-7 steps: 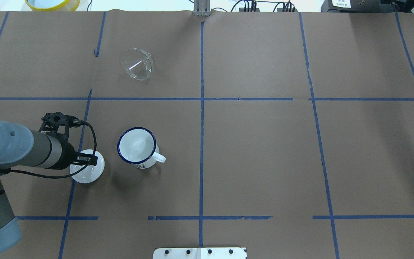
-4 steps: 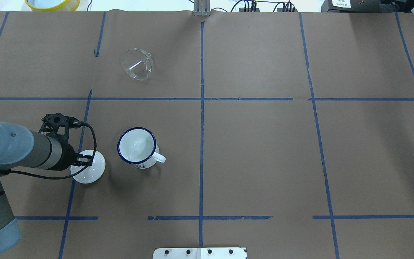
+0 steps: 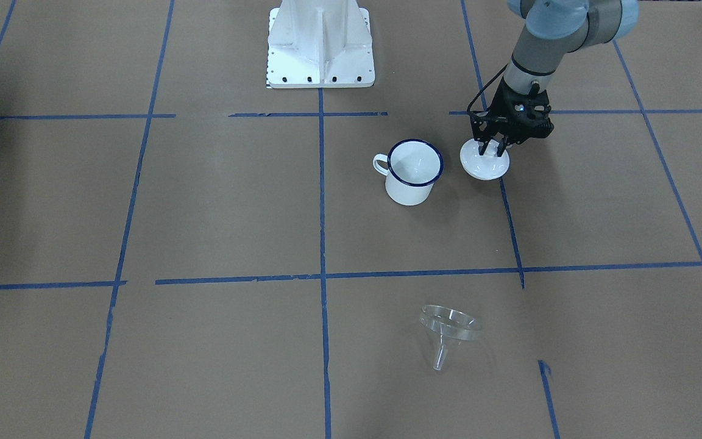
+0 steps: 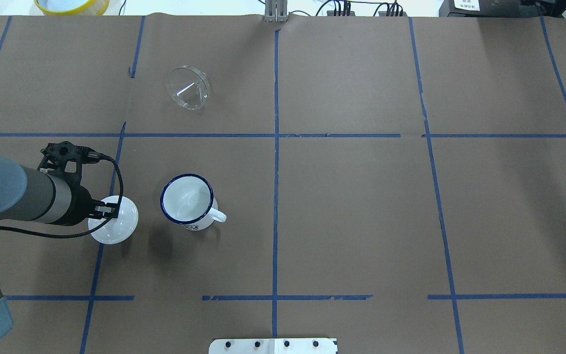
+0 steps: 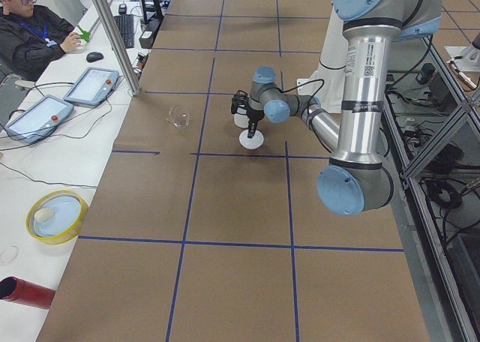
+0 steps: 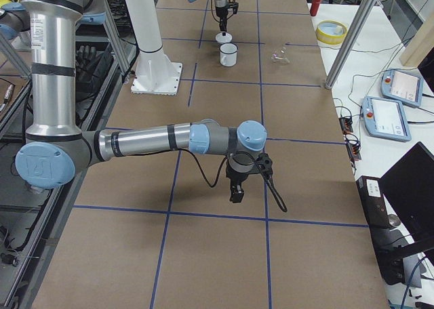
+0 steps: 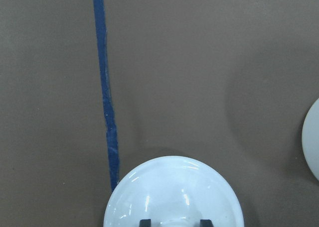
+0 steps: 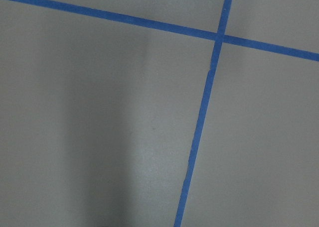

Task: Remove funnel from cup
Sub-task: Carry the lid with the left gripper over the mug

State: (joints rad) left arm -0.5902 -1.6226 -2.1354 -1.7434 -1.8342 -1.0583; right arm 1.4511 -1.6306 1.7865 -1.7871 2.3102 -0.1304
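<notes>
The clear funnel point(image 4: 188, 87) lies on its side on the brown paper, far from the cup, and also shows in the front view point(image 3: 448, 329). The cup point(image 4: 187, 201), a white mug with a dark blue rim, stands upright and empty, as the front view point(image 3: 413, 174) also shows. My left gripper point(image 4: 108, 212) is shut on the knob of a white domed lid point(image 4: 113, 221) to the left of the cup. The left wrist view shows the lid point(image 7: 174, 192) under the fingers, seemingly held just above the paper. My right gripper point(image 6: 237, 190) hangs over bare paper far off; it is empty, but I cannot tell whether it is open or closed.
The white robot base point(image 3: 320, 42) stands on the near side of the cup. A yellow-rimmed bowl point(image 4: 70, 5) sits beyond the table's far edge. Blue tape lines point(image 4: 276, 147) cross the brown paper. An operator point(image 5: 30, 34) sits at the side bench.
My left gripper has lifted the white lid a little. The cup and the funnel have not moved.
</notes>
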